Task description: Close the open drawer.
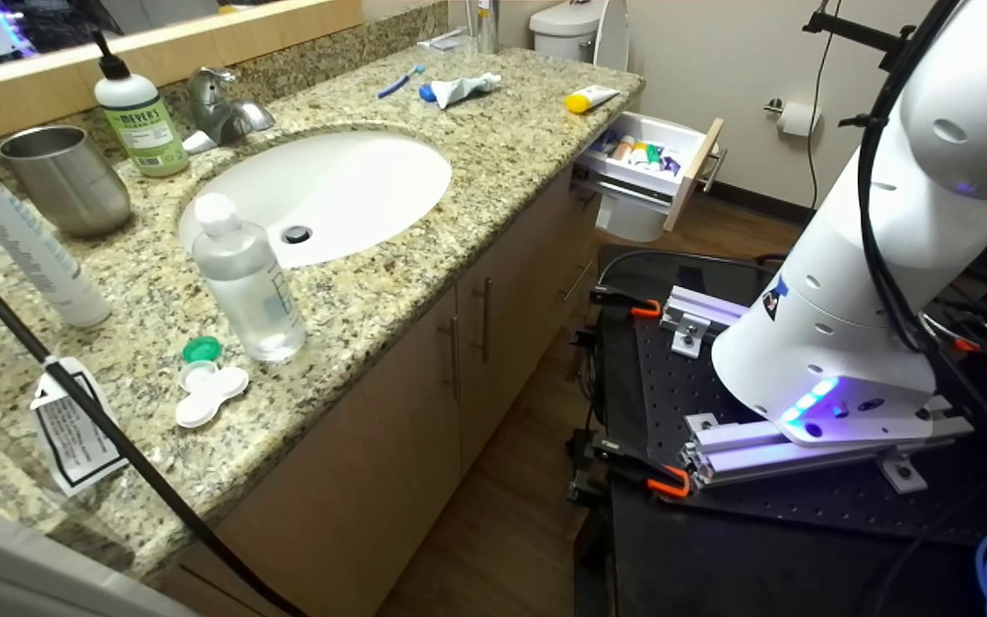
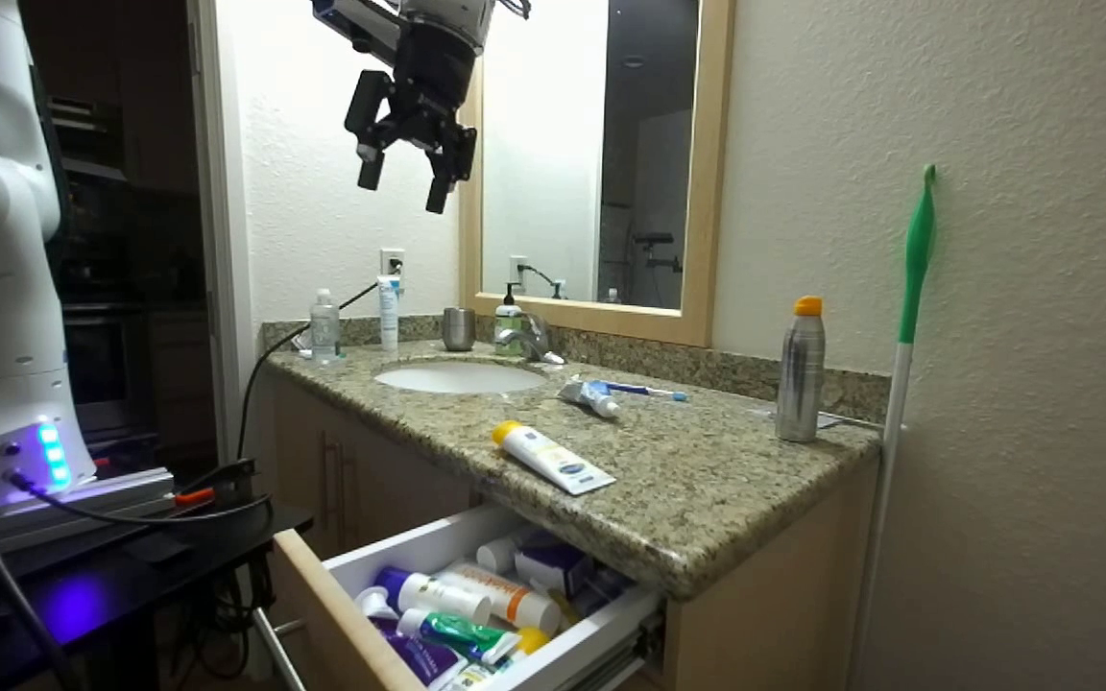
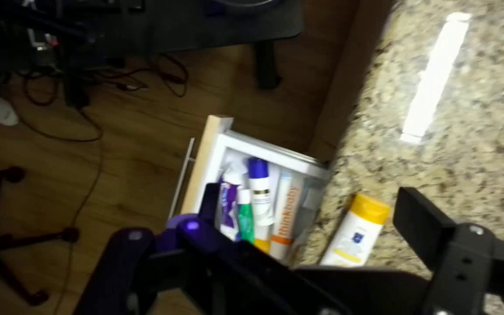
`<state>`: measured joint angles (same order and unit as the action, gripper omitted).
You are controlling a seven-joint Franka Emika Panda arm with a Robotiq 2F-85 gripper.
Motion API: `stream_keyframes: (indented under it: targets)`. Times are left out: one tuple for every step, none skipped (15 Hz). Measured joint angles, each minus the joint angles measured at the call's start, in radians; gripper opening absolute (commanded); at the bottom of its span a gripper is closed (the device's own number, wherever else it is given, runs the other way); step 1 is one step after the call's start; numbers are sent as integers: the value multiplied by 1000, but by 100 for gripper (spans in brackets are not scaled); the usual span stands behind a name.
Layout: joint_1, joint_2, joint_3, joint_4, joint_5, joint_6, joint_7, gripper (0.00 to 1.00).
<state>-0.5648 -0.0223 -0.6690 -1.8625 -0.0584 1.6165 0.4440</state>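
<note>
The drawer with a white inside and pale wood front stands pulled out under the counter's end, in both exterior views (image 1: pixel 695 176) (image 2: pixel 337 609) and in the wrist view (image 3: pixel 201 166). Several tubes and bottles lie in it, below its rim. Its metal bar handle (image 2: pixel 279 651) is on the outer face and also shows in the wrist view (image 3: pixel 181 179). My gripper (image 2: pixel 403 188) is open and empty, fingers pointing down, high above the counter. In the wrist view my gripper (image 3: pixel 309 197) spans the drawer and counter edge from above, touching neither. It is out of view in an exterior view.
The granite counter (image 2: pixel 687 499) overhangs the drawer. A yellow-capped tube (image 2: pixel 553 459) lies near its edge. A toothpaste tube (image 2: pixel 587 395), a toothbrush (image 2: pixel 644 390) and a silver spray can (image 2: pixel 800 374) are farther back. The black robot table (image 1: pixel 768 557) stands beside the cabinet.
</note>
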Motion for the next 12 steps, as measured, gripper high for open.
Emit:
stream_keyframes:
  targets:
    - [-5,15,-14,-4,-53,3,0,100]
    - [-9,34,-27,-7,-102,6,0,100]
    - [-13,56,-40,-13,-152,15,0,100]
    - [-15,79,-50,-20,-199,26,1,100]
    - [-16,103,-59,-26,-244,38,4,100]
    - [-17,119,-64,-28,-250,40,4,100]
    - [-15,123,-63,-28,-249,40,4,100]
    - [-13,121,-63,-26,-249,39,4,100]
    - [-11,116,-63,-25,-249,39,4,100]
    - [-11,113,-63,-24,-249,39,4,100]
    - [-11,112,-63,-24,-249,39,4,100]
    - [-9,114,-63,-24,-251,37,13,100]
